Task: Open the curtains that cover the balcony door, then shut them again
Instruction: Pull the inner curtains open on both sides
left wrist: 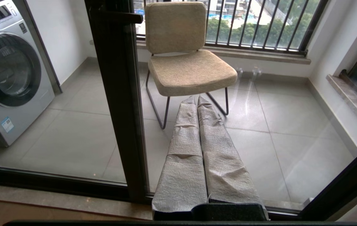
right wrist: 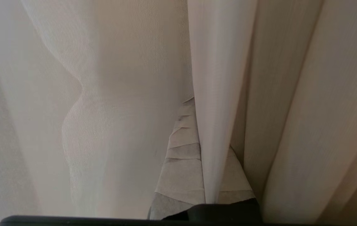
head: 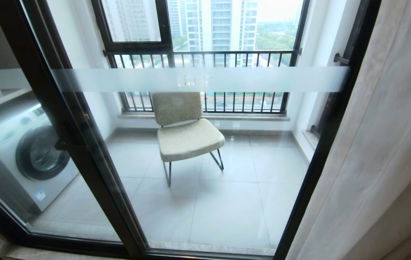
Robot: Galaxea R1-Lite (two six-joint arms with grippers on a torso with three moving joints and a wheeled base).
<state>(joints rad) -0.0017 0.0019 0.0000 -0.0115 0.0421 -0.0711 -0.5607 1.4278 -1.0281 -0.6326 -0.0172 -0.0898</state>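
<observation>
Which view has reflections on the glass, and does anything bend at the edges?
Head view: the balcony door frame bows outward, wide-angle distortion; frosted band looks hazy. Left wrist view: faint reflections on the glass above the floor tiles. Right wrist view: curtains evenly, softly lit.

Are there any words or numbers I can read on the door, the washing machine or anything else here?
None can be read.
Frosted white band on the balcony door's glass: pale lettering at its middle, too blurred to read.
White front-loading washing machine: a blue sticker low on its front, a small display and panel labels, all too small to read.
Beige upholstered chair and cream-beige curtains: no writing.
</observation>
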